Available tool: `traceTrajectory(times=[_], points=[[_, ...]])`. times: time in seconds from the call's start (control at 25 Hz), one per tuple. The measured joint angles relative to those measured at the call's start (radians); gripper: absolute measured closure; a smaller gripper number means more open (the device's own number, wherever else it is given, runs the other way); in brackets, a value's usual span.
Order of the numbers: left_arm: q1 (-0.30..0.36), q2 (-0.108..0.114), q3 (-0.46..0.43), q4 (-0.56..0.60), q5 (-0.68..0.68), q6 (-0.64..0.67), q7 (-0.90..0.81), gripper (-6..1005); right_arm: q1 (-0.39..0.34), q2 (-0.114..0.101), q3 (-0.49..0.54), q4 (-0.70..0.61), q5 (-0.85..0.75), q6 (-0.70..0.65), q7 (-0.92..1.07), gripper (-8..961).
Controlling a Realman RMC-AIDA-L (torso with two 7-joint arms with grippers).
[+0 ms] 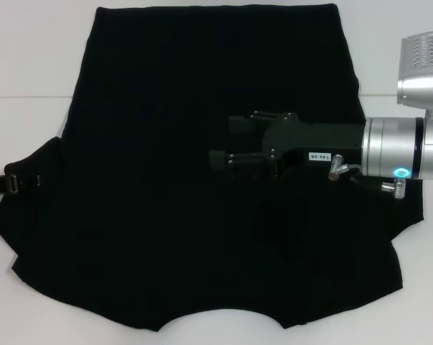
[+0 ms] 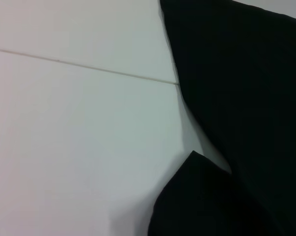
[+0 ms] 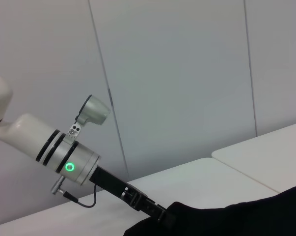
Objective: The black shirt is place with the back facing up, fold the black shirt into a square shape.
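The black shirt lies spread flat on the white table, neckline toward me and hem at the far side. My right gripper hovers over the shirt's right half, pointing left. Its two fingers stand apart and it is open, with nothing seen between them. My left gripper reaches in low at the tip of the left sleeve. In the right wrist view the left gripper ends where the shirt's fabric begins. The left wrist view shows the shirt's side edge and a sleeve corner.
A thin seam crosses the white table between its panels. Bare table shows to the left and right of the shirt and beyond the hem. Pale wall panels stand behind the table.
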Motion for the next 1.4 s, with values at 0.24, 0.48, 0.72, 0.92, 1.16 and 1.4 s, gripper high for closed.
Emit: traceTrajectory(times=[0.24,0.48,0.72,0.92,1.16,1.4], points=[[0.003,0.0,-0.007,0.001,0.0,-0.006,0.007,307,-0.002,0.0,-0.001,0.0,0.004,-0.002,-0.002,54],[0.006,0.0,-0.007,0.001,0.0,-0.011,0.022,507,-0.006,0.0,-0.001,0.0,0.013,-0.007,-0.005,54],[0.007,0.0,-0.006,-0.001,0.0,-0.033,0.025,750,-0.007,0.0,0.0,0.001,0.017,-0.007,-0.005,54],[0.009,0.0,-0.007,-0.001,0.0,-0.035,0.031,934,-0.007,0.0,-0.001,0.006,0.038,-0.002,-0.005,54],[0.012,0.0,-0.019,0.005,0.0,-0.044,0.035,999,-0.008,0.002,-0.001,0.009,0.06,0.0,-0.005,54],[0.014,0.004,-0.05,0.017,-0.004,-0.068,0.037,998,-0.008,0.004,-0.004,0.024,0.088,0.006,-0.005,54]])
